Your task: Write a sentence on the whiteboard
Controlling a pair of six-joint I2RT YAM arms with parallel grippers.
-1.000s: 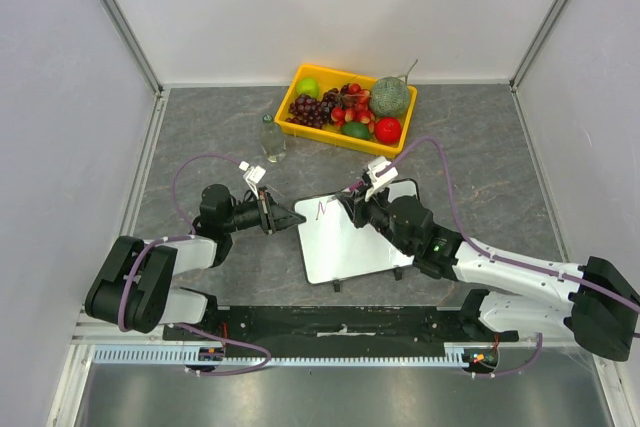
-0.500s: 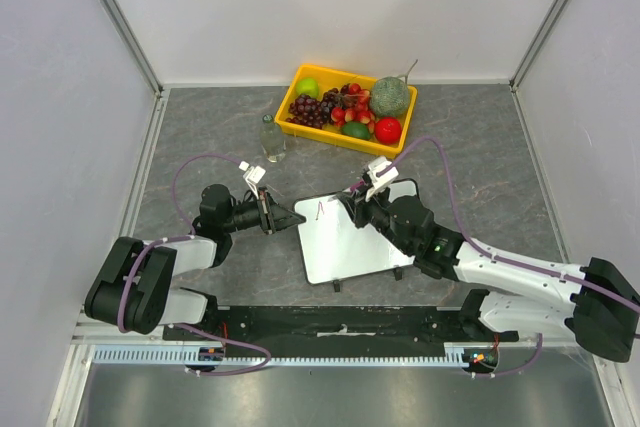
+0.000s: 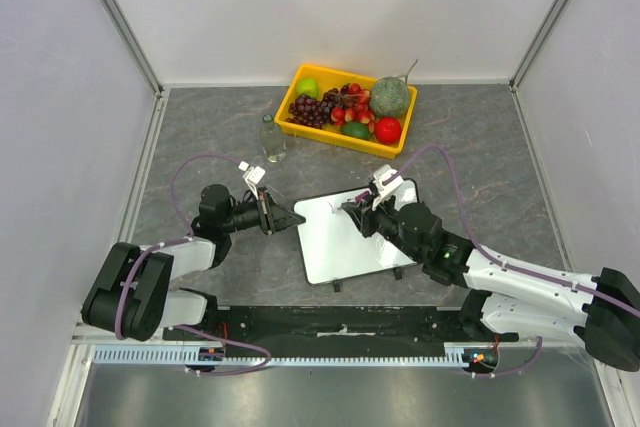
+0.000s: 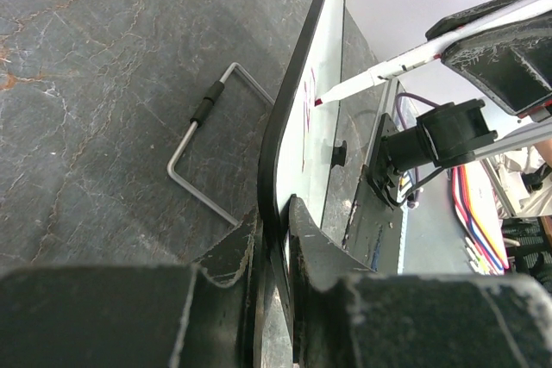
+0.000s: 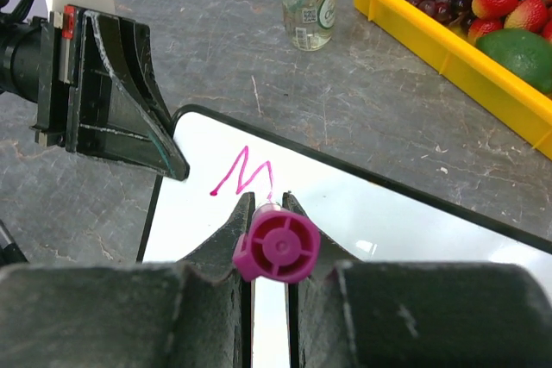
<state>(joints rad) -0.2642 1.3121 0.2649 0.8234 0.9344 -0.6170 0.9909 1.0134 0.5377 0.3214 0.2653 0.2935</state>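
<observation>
**Marker tip meeting the whiteboard**

The right gripper (image 5: 267,202) is squeezing a magenta marker (image 5: 276,247) between closed fingers. The marker's tip is sitting at the whiteboard (image 5: 371,204), just below the zigzag opening stroke of the sentence (image 5: 244,174). The left gripper (image 4: 274,213) is clamping the board's black rim at its left edge. The board is resting on the grey table (image 3: 200,127) between both arms. A glass bottle (image 3: 271,137) and a yellow fruit tray (image 5: 448,53) are standing beyond it.
</observation>
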